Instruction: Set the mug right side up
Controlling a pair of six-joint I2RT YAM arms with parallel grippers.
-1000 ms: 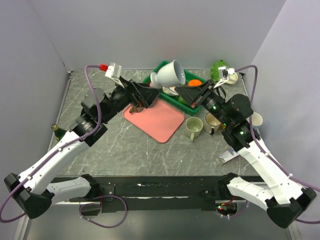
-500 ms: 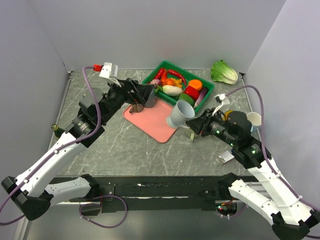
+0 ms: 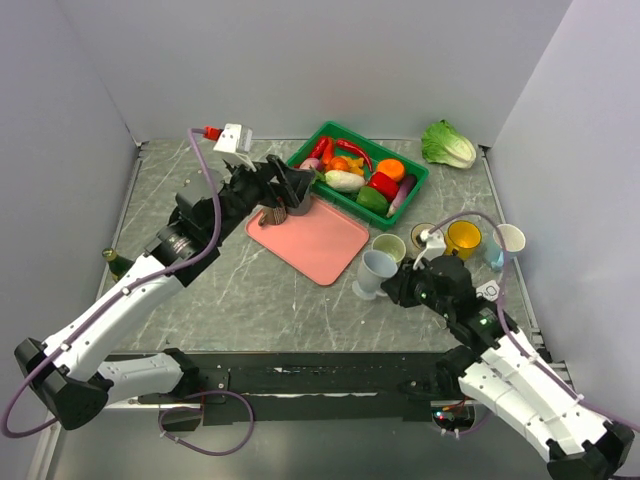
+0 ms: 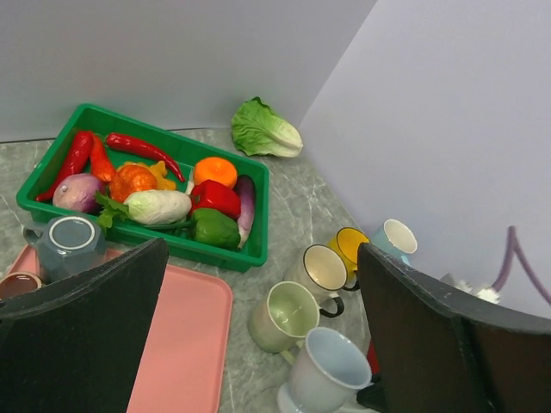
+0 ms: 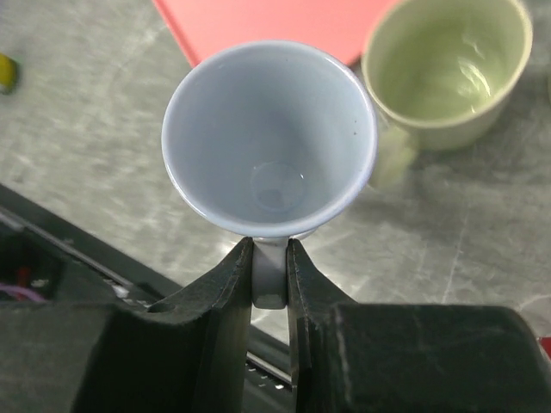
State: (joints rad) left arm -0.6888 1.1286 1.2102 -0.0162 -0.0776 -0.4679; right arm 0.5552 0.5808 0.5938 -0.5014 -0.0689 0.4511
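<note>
The pale blue mug (image 3: 374, 272) is held mouth up over the marble table top, just in front of a green mug (image 3: 388, 249). My right gripper (image 3: 398, 286) is shut on its handle. In the right wrist view the fingers (image 5: 225, 284) pinch the handle below the mug's (image 5: 271, 138) open mouth. Whether its base touches the table I cannot tell. My left gripper (image 3: 298, 190) hangs open and holds nothing over the far edge of the pink tray (image 3: 322, 246). In the left wrist view the mug (image 4: 331, 374) shows low between that gripper's (image 4: 263, 249) wide-apart fingers.
A green basket (image 3: 414, 188) of vegetables stands behind the tray, with a lettuce (image 3: 447, 143) at the back right. Cream (image 3: 424, 238), yellow (image 3: 462, 238) and light blue (image 3: 508, 240) mugs line up at the right. A dark grey mug (image 4: 69, 245) sits base up on the tray.
The right arm has swung the mug from above the basket down towards the table beside the green mug, turning its mouth upward. The left gripper has stayed open near the tray.
</note>
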